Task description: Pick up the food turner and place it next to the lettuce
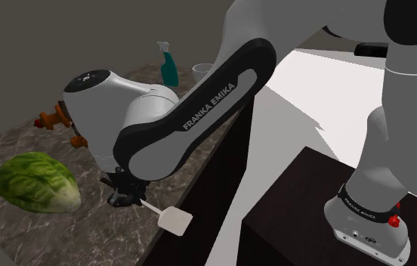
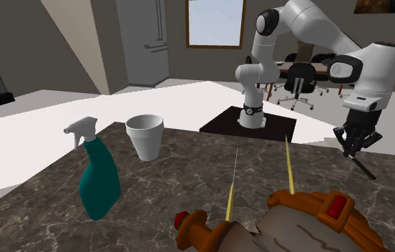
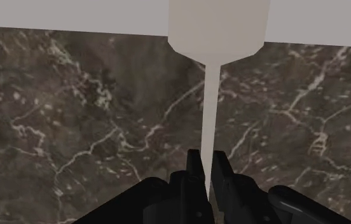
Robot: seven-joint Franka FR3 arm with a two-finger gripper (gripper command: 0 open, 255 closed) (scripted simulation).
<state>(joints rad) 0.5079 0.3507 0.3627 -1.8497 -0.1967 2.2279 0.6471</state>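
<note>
A: What is the surface like?

B: A dark, stone-patterned counter point(image 1: 7, 147) veined in white, with pale floor beyond its edge. In the second exterior view a grey fridge point(image 2: 142, 43) stands at eleven o'clock, a window point(image 2: 214, 21) at twelve, and office chairs point(image 2: 300, 79) are gathered round a table behind the arm's base.

A: And the food turner?

B: The food turner point(image 1: 171, 218) is white, with a thin handle. The gripper point(image 1: 124, 193) has its fingers point(image 3: 193, 170) drawn narrow on the handle's end, clasping it. In the shoulder view the blade points toward four o'clock from the gripper and reaches the counter's edge. The wrist view shows the blade out over the pale floor.

A: The lettuce?

B: The lettuce point(image 1: 35, 181) lies on the counter at nine o'clock from the gripper, near it but apart.

A: Anything else?

B: A teal spray bottle point(image 2: 97, 179) beside a white cup point(image 2: 144, 136), and an orange-brown object point(image 1: 52, 119) — I cannot tell what it is.
</note>
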